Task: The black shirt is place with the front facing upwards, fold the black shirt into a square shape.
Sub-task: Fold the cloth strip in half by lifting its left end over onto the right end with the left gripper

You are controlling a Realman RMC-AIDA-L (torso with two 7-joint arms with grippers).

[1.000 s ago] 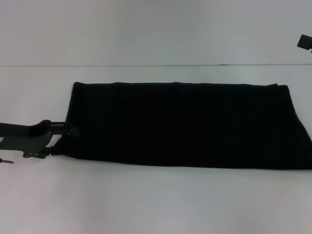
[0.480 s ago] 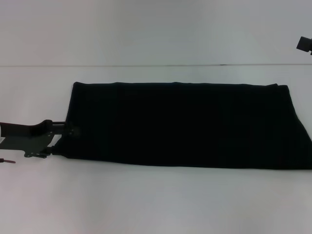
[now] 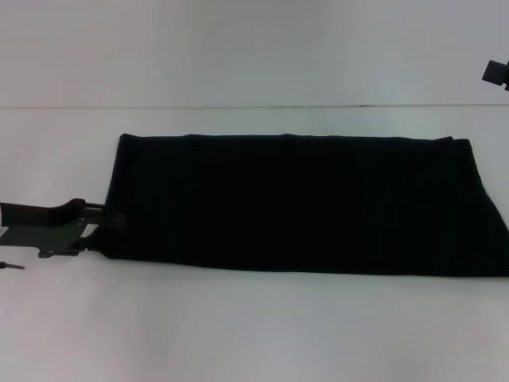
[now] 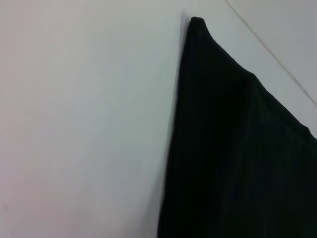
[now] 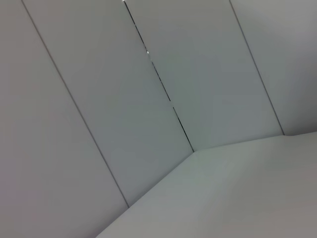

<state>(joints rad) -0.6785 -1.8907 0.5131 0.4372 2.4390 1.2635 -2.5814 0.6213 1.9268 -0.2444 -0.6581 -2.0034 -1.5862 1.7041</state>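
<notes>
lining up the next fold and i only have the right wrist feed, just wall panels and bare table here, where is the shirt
Observer: In the head view the black shirt lies flat on the white table as one long band running left to right, with no lettering showing.
Operator: ok and where's the left claw
Observer: The left claw is low at the shirt's left end, by its near corner.
Operator: does its wrist cam see the cloth
Observer: Yes. The left wrist view shows one shirt corner and a straight edge lying on the table. The right claw sits up at the far right, well clear of the shirt.
</notes>
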